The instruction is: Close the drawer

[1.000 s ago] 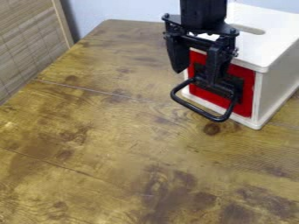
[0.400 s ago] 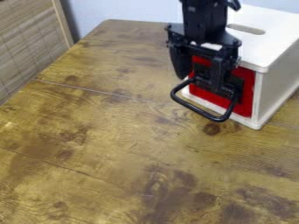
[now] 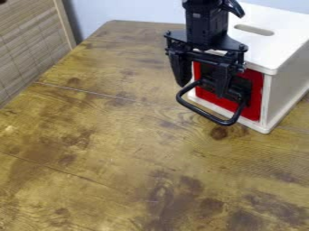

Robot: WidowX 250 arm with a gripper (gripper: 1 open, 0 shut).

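The pincer (image 3: 203, 76) stands spread and released above the black loop handle (image 3: 210, 106); the red-fronted drawer (image 3: 250, 96) lies just behind and below it. To close the drawer well, it should press the front squarely inward — slowly, fingers clear of the loop.

My view of the arm (image 3: 207, 16): matte black all over | upper part a rounded, column-like body | below it a wider, blocky crosspiece (image 3: 205, 42) with small knobby hardware at its ends | two dark fingers (image 3: 182, 68), slim and angular | finer screws and markings too small for me to make out
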